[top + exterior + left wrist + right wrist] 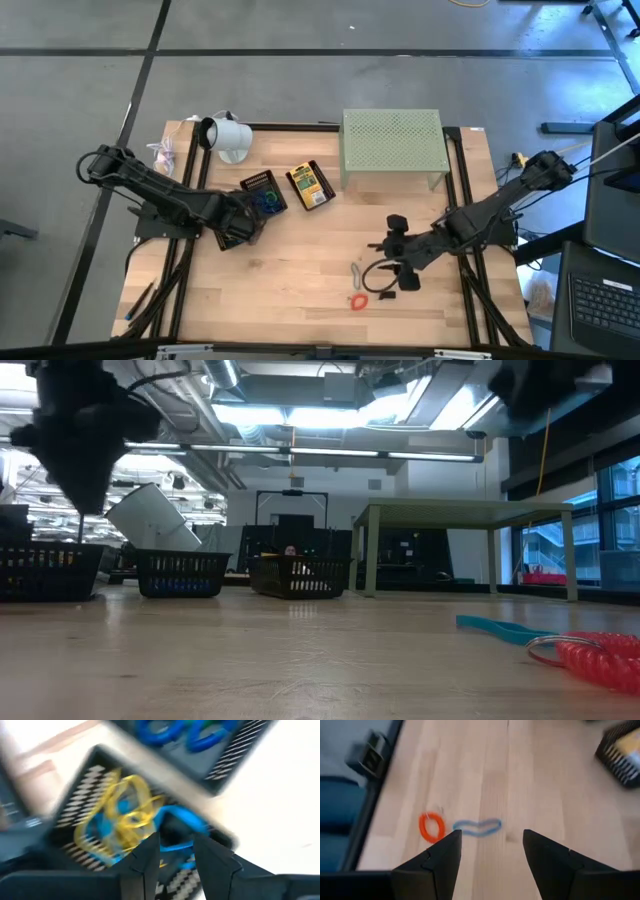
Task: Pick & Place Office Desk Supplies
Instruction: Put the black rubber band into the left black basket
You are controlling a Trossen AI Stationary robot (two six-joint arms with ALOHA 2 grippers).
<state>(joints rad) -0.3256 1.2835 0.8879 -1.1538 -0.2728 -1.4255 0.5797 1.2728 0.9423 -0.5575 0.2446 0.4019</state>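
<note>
Your left tool (pixel 172 857) hangs over a black mesh basket (pixel 90 785) at the worktop's (pixel 300 270) left-centre. Its fingers stand slightly apart with nothing between them. Under the tips lie yellow bands (pixel 125 812) and a blue band (pixel 182 817); the left wrist view is motion-blurred, so you cannot tell whether the tips touch them. A second basket (pixel 264 192) just beyond holds blue and green bands (pixel 267 199), and a third (pixel 309 186) holds a yellow packet (pixel 308 184).

Your right tool (pixel 492 850) hovers over bare wood, right of centre, fingers wide apart and empty. Ahead of it a red coil band (pixel 432 826) and a blue loop (pixel 477 827) lie just beside each other, apart from the fingers. In the low view the red coil is cut off at the frame edge.

The green perforated stand (pixel 392 140) and the tipped white cup (pixel 228 134) sit at the far edge. The overhead view hides the left fingertips beneath the arm.
</note>
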